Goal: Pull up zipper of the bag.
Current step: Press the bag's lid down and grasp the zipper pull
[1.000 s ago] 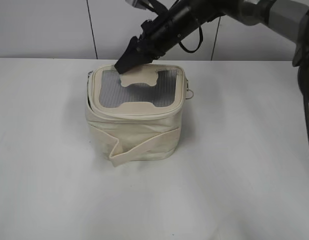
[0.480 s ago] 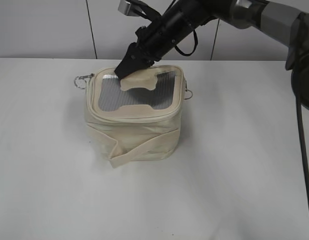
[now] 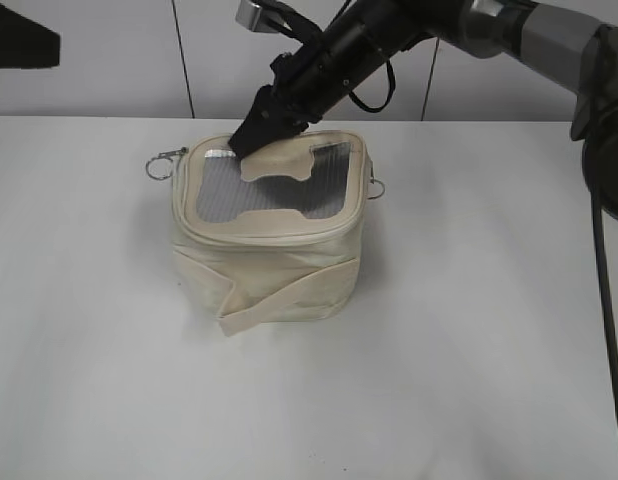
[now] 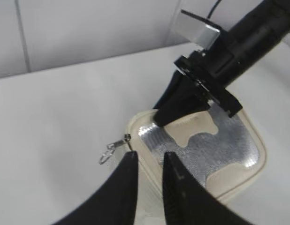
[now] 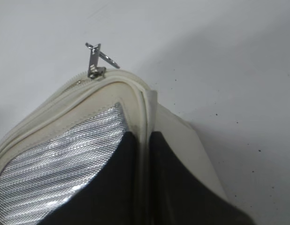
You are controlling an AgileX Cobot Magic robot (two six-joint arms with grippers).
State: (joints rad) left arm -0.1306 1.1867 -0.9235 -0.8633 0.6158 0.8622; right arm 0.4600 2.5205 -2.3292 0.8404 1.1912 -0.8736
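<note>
Cream bag (image 3: 272,240) sitting mid-counter (image 3: 469,340). Right gripper (image 3: 251,134) pinching the lid's far edge – fingers closed on the bag rim. Left gripper (image 4: 147,164) hovering near the left corner, fingers slightly apart, holding nothing – ring pull (image 3: 164,163) sticking out left.

White table (image 3: 489,350) before pale panelled wall (image 3: 89,80).

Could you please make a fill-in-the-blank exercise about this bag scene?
1. The right gripper presses on the ____ edge of the bag.
2. A ring pull sticks out at the bag's back ____ corner in the exterior view.
3. The window in the lid is grey ____.
4. The bag stands on a ____ table.

Missing words: back; left; mesh; white
</note>
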